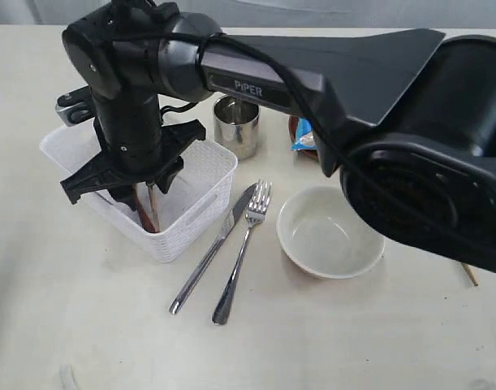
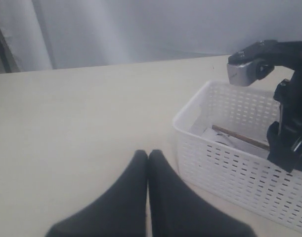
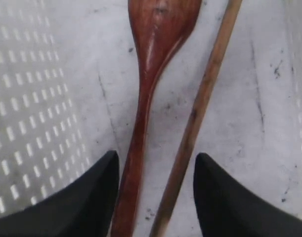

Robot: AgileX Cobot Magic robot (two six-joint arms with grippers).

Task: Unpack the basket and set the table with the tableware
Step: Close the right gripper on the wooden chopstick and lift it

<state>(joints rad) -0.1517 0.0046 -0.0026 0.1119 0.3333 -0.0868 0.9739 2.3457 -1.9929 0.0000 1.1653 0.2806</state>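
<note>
- Released at the right claw (image 3: 156,159): about half open and low over the floor of the white basket (image 1: 195,215). Straddling both the handle of the red-brown spoon (image 3: 151,59) and the wooden chopstick (image 3: 206,94) just beside it, gripping neither.
- Clenched at the left claw (image 2: 148,157): pressed tip to tip with nothing held, over bare bench (image 1: 69,309), near the basket's outer wall but apart from it.
- In the exterior view, basket at 9 o'clock from the middle of the bench, with spoon and chopstick lying on its floor.
- Already out on the bench:
  - steel cup (image 1: 235,126) at 2 o'clock of the basket
  - knife (image 1: 211,252) and fork (image 1: 243,252) side by side at 4 o'clock of it, the knife close to the basket's corner
  - cream bowl (image 1: 329,236) at 3 o'clock of the fork
  - blue chip bag (image 1: 303,138) at 3 o'clock of the cup, partly hidden behind the arm
- Judged as the unpacking step, near its end: reaching for what looks like the last pieces in the basket.
- Next, probably:
  - Centre on the spoon handle alone, or take both pieces on purpose.
  - Close firmly and lift straight up, clear of the perforated walls.
  - Set down near the bowl.
- Risk of pinching the chopstick along with the spoon, or of knocking it askew.
</note>
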